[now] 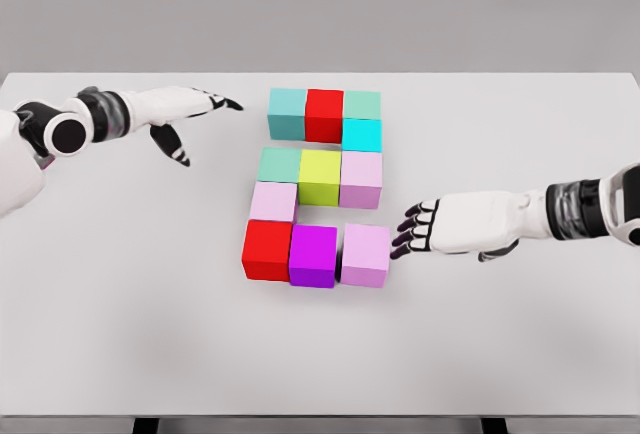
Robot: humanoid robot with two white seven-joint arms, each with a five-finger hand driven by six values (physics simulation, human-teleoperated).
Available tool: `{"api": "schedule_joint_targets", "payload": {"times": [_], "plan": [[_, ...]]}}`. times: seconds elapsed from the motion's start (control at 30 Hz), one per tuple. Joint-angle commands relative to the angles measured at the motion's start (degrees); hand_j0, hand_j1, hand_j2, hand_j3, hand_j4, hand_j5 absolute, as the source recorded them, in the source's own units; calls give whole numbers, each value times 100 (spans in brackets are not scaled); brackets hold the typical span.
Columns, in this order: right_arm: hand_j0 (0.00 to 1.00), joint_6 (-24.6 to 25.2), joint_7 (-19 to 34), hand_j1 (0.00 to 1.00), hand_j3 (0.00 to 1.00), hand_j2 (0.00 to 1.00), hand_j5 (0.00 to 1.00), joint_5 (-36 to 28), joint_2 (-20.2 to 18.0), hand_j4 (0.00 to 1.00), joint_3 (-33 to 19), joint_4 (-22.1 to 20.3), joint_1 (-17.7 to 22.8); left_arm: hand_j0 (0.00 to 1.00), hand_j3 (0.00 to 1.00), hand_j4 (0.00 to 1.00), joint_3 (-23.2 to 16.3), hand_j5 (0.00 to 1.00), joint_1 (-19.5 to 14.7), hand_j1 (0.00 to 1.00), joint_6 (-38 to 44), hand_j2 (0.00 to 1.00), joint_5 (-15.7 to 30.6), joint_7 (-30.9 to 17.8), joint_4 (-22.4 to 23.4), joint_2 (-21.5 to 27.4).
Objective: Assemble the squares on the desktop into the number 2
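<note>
Right hand (425,229) is seen with fingers loosely curled, nothing gripped, fingertips touching the pale pink cube (365,255) at the bottom-right of the 2. Probably only a gentle sideways nudge is needed, kept flush against the purple cube (313,255). Left hand (190,114) is spread, well apart.

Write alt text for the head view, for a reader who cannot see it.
Eleven coloured cubes on a white table form the digit 2. The right hand, fingers open, is at the pink cube that ends the bottom row. The left hand hovers open, upper left, apart from the cubes.
</note>
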Motion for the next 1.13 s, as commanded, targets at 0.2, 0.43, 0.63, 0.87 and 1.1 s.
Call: {"api": "schedule_joint_targets", "payload": {"times": [0.2, 0.43, 0.63, 0.87, 1.1], "plan": [[100, 13, -2, 100, 100, 100, 100, 18, 114, 100, 26, -34, 0, 100, 100, 100, 106, 100, 44, 100, -407, 100, 772, -13, 212, 432], [100, 13, -2, 100, 100, 100, 100, 9, 114, 100, 26, -25, -9, 100, 100, 100, 54, 100, 158, 100, -1295, 100, 728, -22, 256, 415], [100, 13, -2, 100, 100, 100, 100, 27, 61, 100, -53, 326, -70, 100, 100, 100, 45, 100, 167, 100, -1313, 100, 719, -22, 247, 379], [100, 13, -2, 100, 100, 100, 100, -764, 123, 100, -1187, 1794, -141, 100, 100, 100, 45, 100, 167, 100, -1436, 100, 719, -22, 247, 388], [100, 13, -2, 100, 100, 100, 100, -756, 131, 100, -1169, 1785, -141, 100, 100, 100, 54, 100, 167, 100, -1603, 100, 693, -13, 369, 406]]}}
